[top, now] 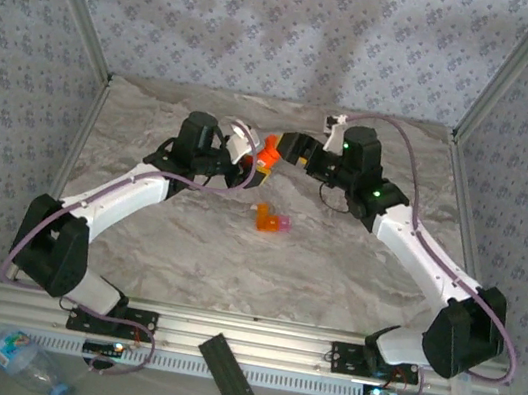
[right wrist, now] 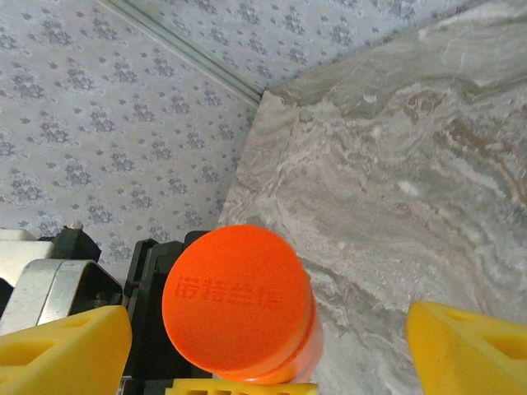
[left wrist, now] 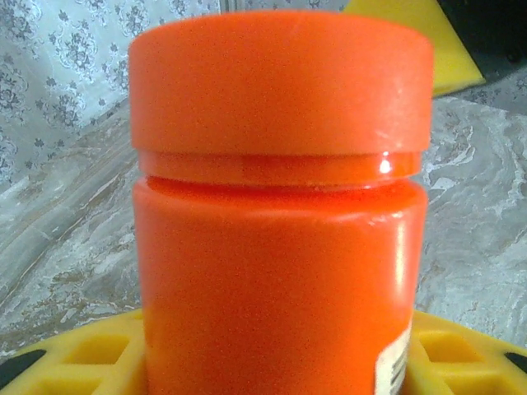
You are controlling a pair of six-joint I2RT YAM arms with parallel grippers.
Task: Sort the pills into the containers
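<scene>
The marble-patterned table (top: 185, 245) carries both arms, which bend inward from their bases at the near edge and meet at the middle of the far half. The left arm (top: 133, 191) stretches up and to the right. The right arm (top: 427, 250) mirrors it, angled up and to the left, its wrist turned towards the other.

The left gripper (top: 251, 160) is closed on the orange pill bottle (left wrist: 280, 247), holding it tilted by its lower body between yellow pads, cap on. The right gripper (top: 290, 148) hovers at the cap with its jaws spread wide; its yellow fingertips (right wrist: 66, 346) stand clear on either side, touching nothing.

The small orange compartment (top: 270, 221), with its pink piece, lies on the table nearer the bases, apart from both grippers.
</scene>
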